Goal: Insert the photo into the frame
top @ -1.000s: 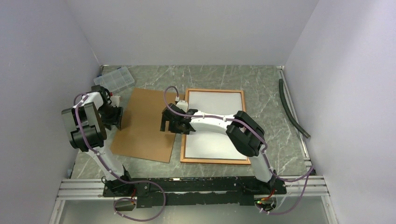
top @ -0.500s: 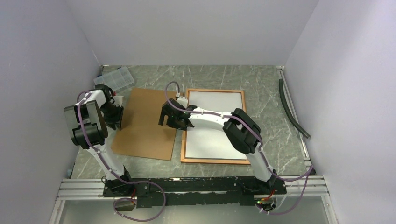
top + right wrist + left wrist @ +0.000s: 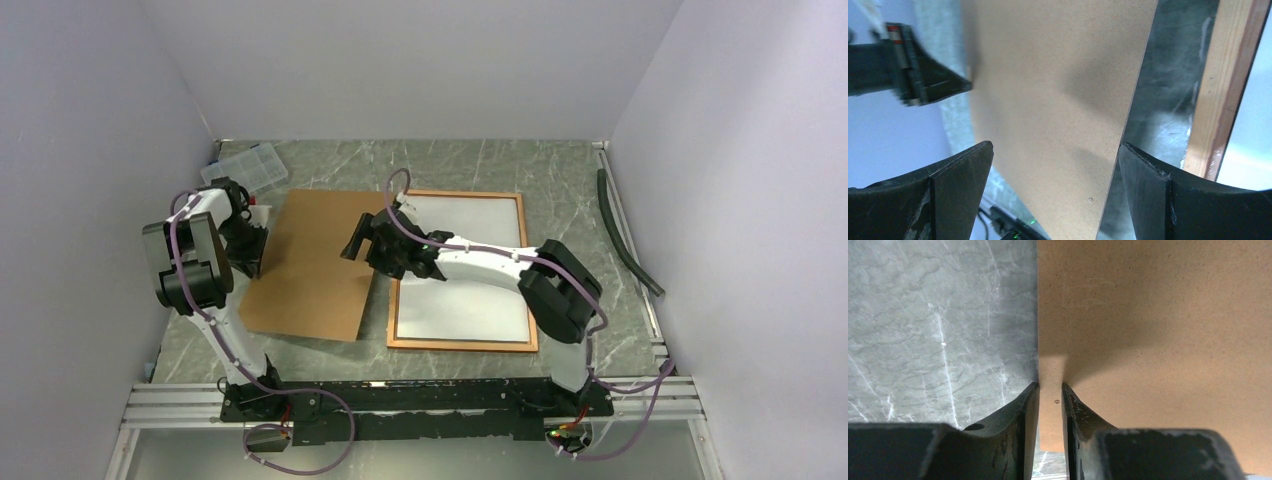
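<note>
Top external view: a large, flat, plain brown backing board (image 3: 310, 275) is tilted on the grey-green marbled table (image 3: 470, 160), its right edge raised, left of centre and turned a little askew. Just beside its right edge, with a narrow strip of table between them, lies the large rectangular picture frame with a narrow red-orange wooden border (image 3: 461, 346). It lies flat and square to the table's edges. A white rectangular sheet (image 3: 470, 295) fills the frame's opening; whether this is the photo lying face down I cannot tell.

The left gripper (image 3: 251, 252) is at the board's left edge. In the left wrist view its two black fingers (image 3: 1024, 410) stand close together with only a slim gap. One is over the table and the other over the board, and the board's edge runs into the gap. Whether they actually pinch the board I cannot tell.

The right gripper (image 3: 360, 241), its arm passing above the frame, is at the board's right edge. The right wrist view shows its fingers (image 3: 955, 190) spread wide. Nothing is held between them; the board's raised right edge rests against one of them, and the frame's left rail is just to one side.

A clear plastic compartment box (image 3: 245, 166) sits at the table's far left corner, near the left arm. A dark hose (image 3: 625, 228) lies along the table's right side.
</note>
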`<state>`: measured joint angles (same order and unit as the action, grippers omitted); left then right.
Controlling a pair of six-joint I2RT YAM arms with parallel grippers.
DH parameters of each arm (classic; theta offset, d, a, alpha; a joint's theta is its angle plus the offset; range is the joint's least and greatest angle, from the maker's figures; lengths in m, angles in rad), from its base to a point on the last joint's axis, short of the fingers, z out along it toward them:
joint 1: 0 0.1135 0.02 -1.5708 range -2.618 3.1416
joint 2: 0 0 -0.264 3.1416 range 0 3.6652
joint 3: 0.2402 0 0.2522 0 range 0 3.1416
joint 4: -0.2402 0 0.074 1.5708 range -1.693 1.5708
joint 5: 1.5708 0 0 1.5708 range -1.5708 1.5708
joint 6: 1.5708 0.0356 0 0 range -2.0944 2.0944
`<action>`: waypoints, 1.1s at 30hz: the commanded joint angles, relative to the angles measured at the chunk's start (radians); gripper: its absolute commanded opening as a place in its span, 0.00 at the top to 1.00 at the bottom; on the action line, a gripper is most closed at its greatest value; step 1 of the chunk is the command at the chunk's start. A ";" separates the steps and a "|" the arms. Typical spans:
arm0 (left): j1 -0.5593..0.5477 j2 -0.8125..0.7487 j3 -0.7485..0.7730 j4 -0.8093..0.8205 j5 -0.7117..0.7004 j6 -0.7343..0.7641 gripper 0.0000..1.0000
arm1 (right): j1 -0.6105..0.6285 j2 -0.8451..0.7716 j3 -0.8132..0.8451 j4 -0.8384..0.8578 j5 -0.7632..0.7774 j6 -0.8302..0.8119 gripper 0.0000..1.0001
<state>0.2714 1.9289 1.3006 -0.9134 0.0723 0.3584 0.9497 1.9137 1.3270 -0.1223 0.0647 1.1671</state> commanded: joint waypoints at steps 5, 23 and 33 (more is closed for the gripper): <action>-0.120 0.092 -0.063 0.044 0.147 -0.019 0.74 | 0.015 -0.182 -0.092 0.209 0.011 0.103 0.00; -0.262 0.077 -0.038 0.006 0.118 -0.058 0.76 | -0.120 -0.397 -0.421 0.179 0.044 0.094 0.00; -0.182 -0.091 0.130 -0.172 0.148 -0.010 0.52 | -0.209 -0.337 -0.392 0.107 -0.057 -0.102 0.01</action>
<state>0.0593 1.9266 1.3380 -1.0157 0.1455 0.3325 0.7643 1.5463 0.9077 -0.0113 0.0715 1.1584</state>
